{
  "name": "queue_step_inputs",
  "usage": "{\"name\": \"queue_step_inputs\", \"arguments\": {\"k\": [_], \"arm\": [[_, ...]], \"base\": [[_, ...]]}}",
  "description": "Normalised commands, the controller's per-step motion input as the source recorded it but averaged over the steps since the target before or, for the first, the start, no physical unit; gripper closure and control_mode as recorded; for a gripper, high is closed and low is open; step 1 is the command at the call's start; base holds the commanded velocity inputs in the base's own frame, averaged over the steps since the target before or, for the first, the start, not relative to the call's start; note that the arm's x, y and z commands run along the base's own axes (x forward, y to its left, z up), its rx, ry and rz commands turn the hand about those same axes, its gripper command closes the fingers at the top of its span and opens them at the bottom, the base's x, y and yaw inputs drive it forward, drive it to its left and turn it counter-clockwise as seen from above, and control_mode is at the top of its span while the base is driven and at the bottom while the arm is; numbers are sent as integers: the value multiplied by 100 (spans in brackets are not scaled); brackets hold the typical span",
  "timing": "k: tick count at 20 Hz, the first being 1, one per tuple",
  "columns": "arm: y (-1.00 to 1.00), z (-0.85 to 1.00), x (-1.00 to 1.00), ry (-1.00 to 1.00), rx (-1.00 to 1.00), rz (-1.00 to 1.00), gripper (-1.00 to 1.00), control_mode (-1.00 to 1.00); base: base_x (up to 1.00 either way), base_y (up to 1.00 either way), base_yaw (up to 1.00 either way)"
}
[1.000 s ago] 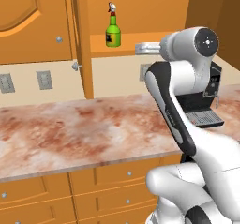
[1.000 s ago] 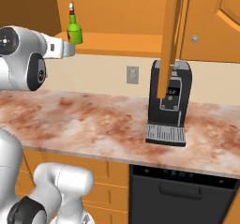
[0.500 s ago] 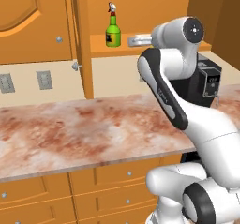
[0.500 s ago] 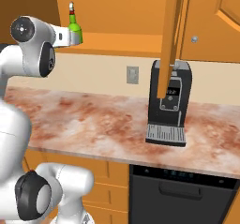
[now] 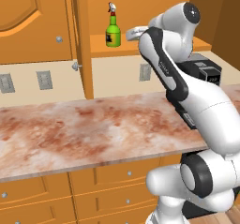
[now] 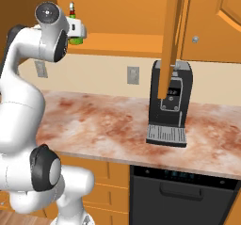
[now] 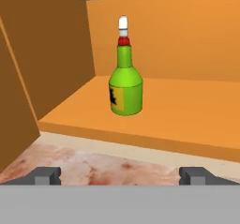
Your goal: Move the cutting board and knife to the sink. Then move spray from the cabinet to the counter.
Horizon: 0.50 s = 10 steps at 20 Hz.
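Door point(image 5: 28, 21): the cabinet's door stands swung open, edge-on at the shelf's left, leaving the shelf open from the front, evidently so the arm can reach in.

Outlets point(image 5: 44, 79): pale wall plates sit on the backsplash below the cabinets, clear of the work.

Spray point(image 5: 112, 30): the green bottle with red neck and white nozzle stands upright on the shelf point(image 7: 197, 110), near its front edge and apart from the side wall. In the hand view it sits about at centre with its dark label turned leftward.

Gripper point(image 7: 120, 175): fingers spread as wide as they go, nothing between them. It is level with the shelf and short of the bottle, not touching it; in the left base view it is just right of the bottle. The wide spread looks meant to let the bottle's body pass between the tips.

Arm point(image 5: 168, 68): raised high and bent toward the shelf from the right.

Counter point(image 5: 84, 134): the marbled top runs bare below the shelf, which is where the bottle is to be set down.

Coffee machine point(image 6: 170, 104): a dark machine stands on the counter's right part, partly behind a second open door point(image 6: 172, 36).

Stage: judging by this, the spray step is in hand, at the approach.
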Motion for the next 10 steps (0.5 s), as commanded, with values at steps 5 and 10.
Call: {"name": "queue_step_inputs", "arguments": {"k": [5,10], "arm": [[11,-7,28,0,0,0,-100,-100],[9,-2,27,0,0,0,-100,-100]], "base": [[0,0,0],[0,0,0]]}}
